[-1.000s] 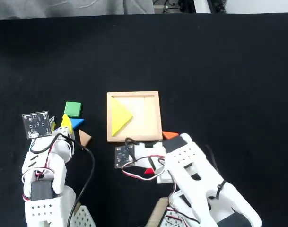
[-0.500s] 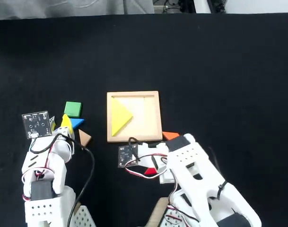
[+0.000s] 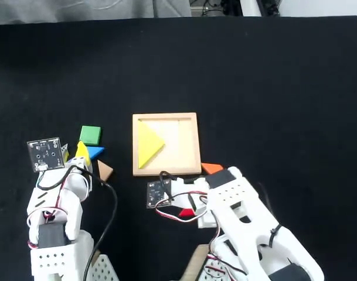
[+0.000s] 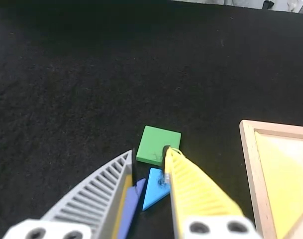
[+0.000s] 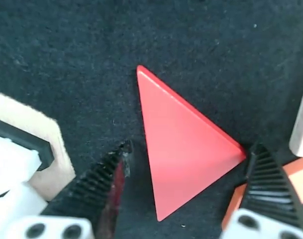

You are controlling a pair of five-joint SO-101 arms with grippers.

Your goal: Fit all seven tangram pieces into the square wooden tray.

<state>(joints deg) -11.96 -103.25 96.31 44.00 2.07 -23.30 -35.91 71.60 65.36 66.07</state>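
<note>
From above: square wooden tray (image 3: 166,116) flat near the middle of the black table (image 3: 284,88), with a large yellow triangle (image 3: 148,143) inside, long edge against the tray wall on the left arm's side, point toward the tray's centre. Off the tray on that same side, well apart from it: green square piece (image 3: 90,134), small blue triangle (image 3: 97,153) just beside it and nearer the arms, tan wooden piece (image 3: 105,171) nearer still. Left arm (image 3: 55,202) ending at that cluster. Orange piece (image 3: 211,168) just outside the tray's arm-facing edge, at the corner on the right arm's side. Red triangle (image 3: 186,212) farther from the tray on the arm-facing side, partly hidden under the right arm (image 3: 242,219).

From the left wrist: left gripper (image 4: 149,153) low over the table, grey and yellow fingers (image 4: 191,191) a little apart, clamped on nothing. Small blue triangle (image 4: 153,188) flat on the table between them, close against the yellow one; cannot tell whether either touches it. Green square piece (image 4: 158,145) just past the fingertips. Tray rim (image 4: 248,164) and large yellow triangle (image 4: 285,174) well off on the yellow finger's side.

From the right wrist: right gripper (image 5: 191,148) spread wide, black fingers (image 5: 99,186) on either side of the red triangle (image 5: 183,149), which lies flat on the table between them. One fingertip just beside a corner of the triangle, the other apart from it. Orange piece (image 5: 238,206) partly hidden behind the nearer finger.
</note>
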